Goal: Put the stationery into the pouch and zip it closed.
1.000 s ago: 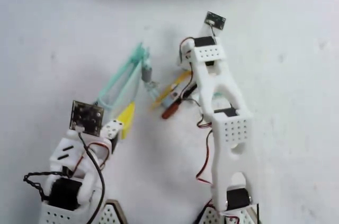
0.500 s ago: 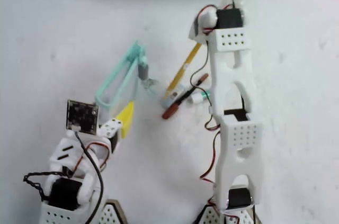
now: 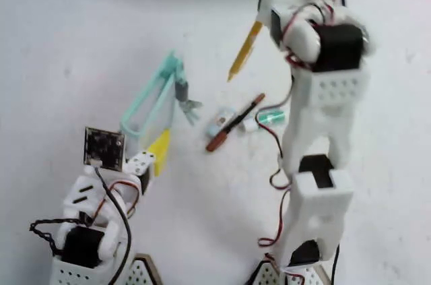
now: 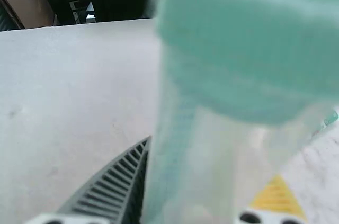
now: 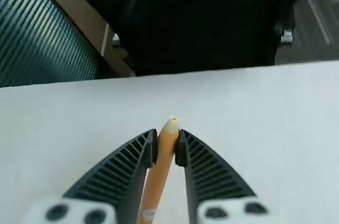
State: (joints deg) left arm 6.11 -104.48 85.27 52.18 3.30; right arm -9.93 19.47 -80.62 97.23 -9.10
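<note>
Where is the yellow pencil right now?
The pencil is clamped in the right gripper, toward the far side in the high view, beyond the brown pen.

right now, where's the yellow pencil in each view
high view: yellow pencil held at an angle over the table's far side, at the right arm's end.
left wrist view: not in it; the pouch is close up.
right wrist view: clamped between the right gripper's jaws.
shared landmark: the white table.

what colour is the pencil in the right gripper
Orange-yellow; the pencil shows best in the right wrist view.
</note>
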